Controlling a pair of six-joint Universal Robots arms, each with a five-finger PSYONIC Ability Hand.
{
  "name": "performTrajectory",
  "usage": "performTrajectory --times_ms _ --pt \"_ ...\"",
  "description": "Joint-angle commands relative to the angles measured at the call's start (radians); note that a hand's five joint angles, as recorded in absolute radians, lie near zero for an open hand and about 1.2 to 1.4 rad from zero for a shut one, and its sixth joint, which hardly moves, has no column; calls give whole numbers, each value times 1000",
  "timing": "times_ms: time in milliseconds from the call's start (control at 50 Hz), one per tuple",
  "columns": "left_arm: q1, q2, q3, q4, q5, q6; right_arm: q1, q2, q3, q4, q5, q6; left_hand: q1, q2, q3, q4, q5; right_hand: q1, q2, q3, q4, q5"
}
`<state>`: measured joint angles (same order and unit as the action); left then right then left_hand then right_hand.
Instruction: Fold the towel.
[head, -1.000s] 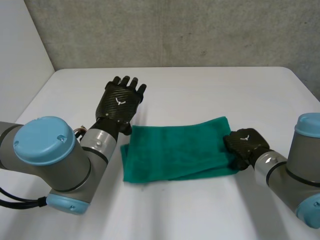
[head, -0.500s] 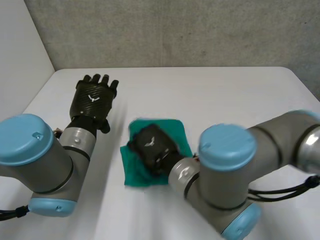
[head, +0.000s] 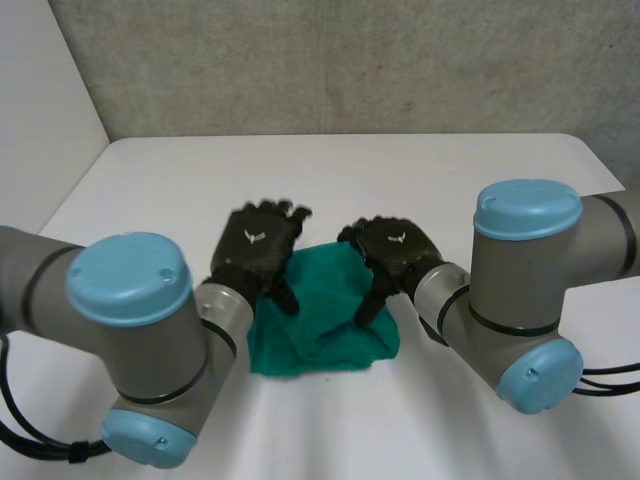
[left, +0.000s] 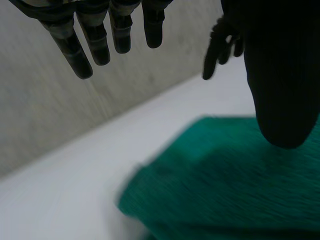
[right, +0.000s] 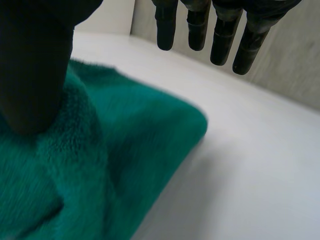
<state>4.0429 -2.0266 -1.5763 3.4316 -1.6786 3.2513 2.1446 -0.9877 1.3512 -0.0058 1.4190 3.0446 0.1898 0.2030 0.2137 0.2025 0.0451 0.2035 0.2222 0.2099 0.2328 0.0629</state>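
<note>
The green towel (head: 322, 322) lies folded into a small thick square in the middle of the white table (head: 450, 170). My left hand (head: 256, 250) hovers over the towel's far left part, open with fingers straight. My right hand (head: 397, 252) is over its far right part, also open, its thumb hanging down toward the cloth. In the left wrist view the left hand (left: 90, 42) has straight fingers above the towel (left: 235, 190), with the thumb over the cloth. In the right wrist view the right hand (right: 220, 32) spreads above the folded towel (right: 130, 145) and holds nothing.
A grey wall (head: 350, 60) runs behind the table's far edge. Bare white tabletop surrounds the towel on all sides. Both forearms and elbows crowd the near half of the table.
The right hand swept the towel's right end over to the left, doubling it, then let go and opened. The left hand swung back in from the far left to the towel.
</note>
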Motion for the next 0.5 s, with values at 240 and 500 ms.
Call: performTrajectory --times_ms 240,500 --pt "87 -74 38 -193 -7 -59 -64 22 -63 138 -15 -3 9 -4 -15 -4 -21 -29 -48 -35 -58 -63" --pt "18 0 157 -181 8 -88 -179 -123 -66 175 -12 -15 18 5 -6 5 -12 -29 -48 -35 -58 -63"
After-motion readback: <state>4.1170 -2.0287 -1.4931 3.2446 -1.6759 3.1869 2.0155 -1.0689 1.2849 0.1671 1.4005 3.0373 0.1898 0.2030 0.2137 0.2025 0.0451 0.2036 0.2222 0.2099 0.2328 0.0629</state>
